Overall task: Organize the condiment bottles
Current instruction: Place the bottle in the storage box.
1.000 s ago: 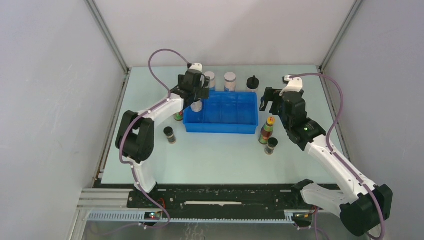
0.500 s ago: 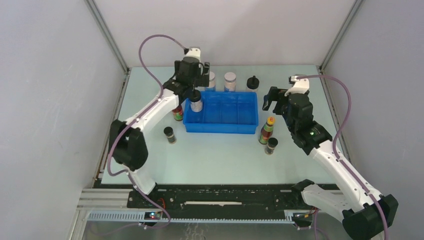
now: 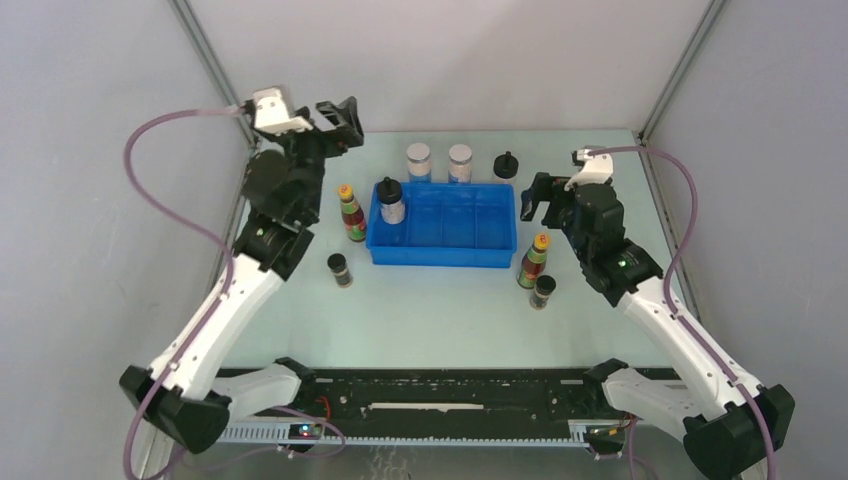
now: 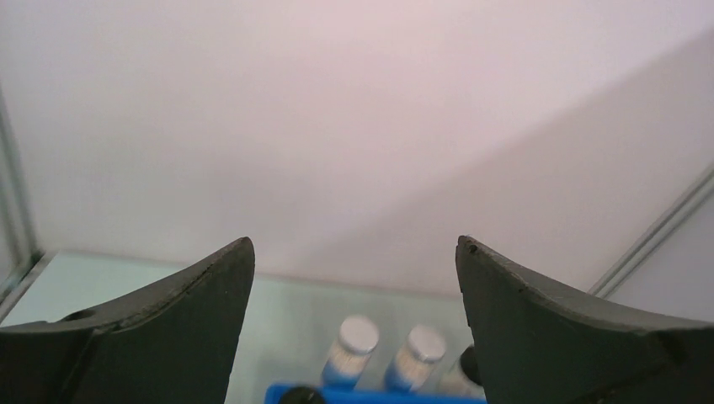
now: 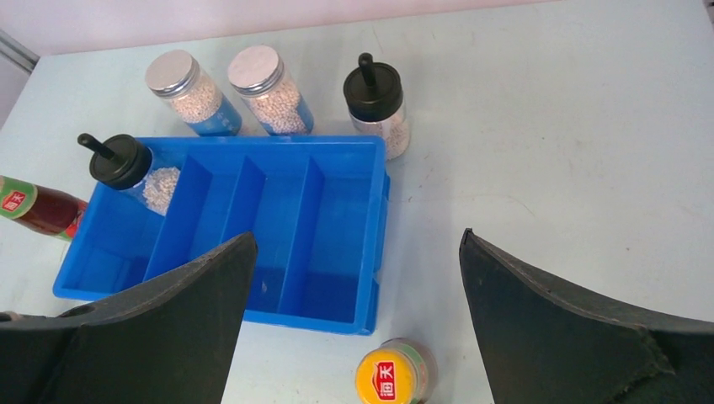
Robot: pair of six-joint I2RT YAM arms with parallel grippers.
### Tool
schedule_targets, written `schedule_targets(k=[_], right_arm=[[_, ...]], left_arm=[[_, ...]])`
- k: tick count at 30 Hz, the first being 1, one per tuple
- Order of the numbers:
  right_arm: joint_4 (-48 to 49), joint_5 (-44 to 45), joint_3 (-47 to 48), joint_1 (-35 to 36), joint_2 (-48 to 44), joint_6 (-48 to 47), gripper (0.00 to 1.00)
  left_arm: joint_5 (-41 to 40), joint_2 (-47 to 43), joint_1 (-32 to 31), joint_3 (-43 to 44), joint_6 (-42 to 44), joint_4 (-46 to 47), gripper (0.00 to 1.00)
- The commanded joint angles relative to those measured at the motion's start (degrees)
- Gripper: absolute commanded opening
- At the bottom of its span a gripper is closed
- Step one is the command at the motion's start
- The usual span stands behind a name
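Note:
My left gripper [image 3: 343,120] is open and empty, raised high at the back left [image 4: 354,244]. One black knob-capped bottle [image 3: 390,200] stands in the blue tray's [image 3: 445,250] leftmost compartment. The other [image 3: 507,165] stands behind the tray, next to two clear white-lidded bottles [image 3: 418,160] [image 3: 460,160]. My right gripper [image 3: 528,200] is open and empty above the tray's right end [image 5: 358,240]. One orange-capped bottle [image 3: 350,212] stands left of the tray, the other [image 3: 535,260] [image 5: 391,374] to its right. The short dark bottles stand front left [image 3: 340,270] and front right [image 3: 543,291].
The tray's [image 5: 215,307] other three compartments hold nothing. Grey walls with metal corner posts [image 3: 215,75] close in the table at the back and sides. The left arm's purple cable [image 3: 165,190] loops out over the table's left edge.
My left gripper has let go of the knob-capped bottle in the tray's left compartment, then risen and swung back left. The right arm has barely moved.

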Motion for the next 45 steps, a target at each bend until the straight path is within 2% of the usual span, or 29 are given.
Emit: schedule_targets(k=[1, 2, 5, 7, 15, 19, 23, 28, 31, 40, 41, 42, 44, 45], right_arm=[[1.5, -2.5, 4.5, 0.2, 1.3, -1.0, 1.0], [1.5, -3.1, 5.1, 0.2, 1.8, -1.5, 1.0], [0.6, -4.6, 7.9, 0.8, 3.7, -2.8, 1.0], [0.2, -5.8, 9.6, 1.2, 5.2, -4.0, 1.0], [-0.9, -7.8, 15.1, 2.3, 10.7, -6.1, 1.0], [0.5, -6.6, 15.1, 2.2, 10.9, -5.7, 1.0], [0.4, -6.4, 15.8, 2.0, 11.1, -6.1, 0.99], [1.0, -6.8, 16.1, 1.6, 11.5, -6.2, 1.0], [1.0, -6.8, 16.2, 1.5, 11.6, -6.2, 1.0], [1.2, -6.8, 16.2, 1.0, 12.4, -6.4, 1.0], [1.2, -6.8, 16.2, 1.1, 12.6, -6.5, 1.0], [1.1, -6.7, 16.1, 1.0, 12.8, -6.5, 1.0], [0.9, -6.5, 16.2, 1.0, 13.1, -6.6, 1.0], [0.8, -6.4, 16.2, 0.9, 13.2, -6.5, 1.0]], left_arm=[[4.0, -5.3, 0.0, -8.4, 0.2, 19.2, 0.94], [4.4, -6.3, 0.0, -10.7, -0.3, 21.6, 0.98], [5.9, -7.6, 0.1, -14.7, -0.1, 27.2, 0.99], [8.4, -7.5, 0.5, -15.8, 1.0, 27.6, 1.0], [11.0, -2.9, 0.7, -9.9, 5.9, 12.2, 0.98], [7.9, 2.1, 0.6, -4.8, 4.4, 4.1, 0.88], [3.8, 6.4, 0.5, -1.6, 1.1, -1.7, 0.82], [8.9, 9.3, 0.5, -1.9, 0.1, -2.7, 0.82], [10.8, 12.7, 0.5, 1.8, 1.5, -7.2, 0.78], [13.8, 24.3, 0.5, 14.6, 4.7, -17.4, 0.77], [14.0, 25.3, 0.5, 15.3, 4.7, -17.4, 0.77], [13.9, 26.1, 0.5, 15.8, 4.5, -17.3, 0.81], [14.8, 28.0, 0.5, 17.1, 4.6, -17.4, 0.98], [15.2, 29.1, 0.5, 18.3, 4.4, -18.1, 1.0]])
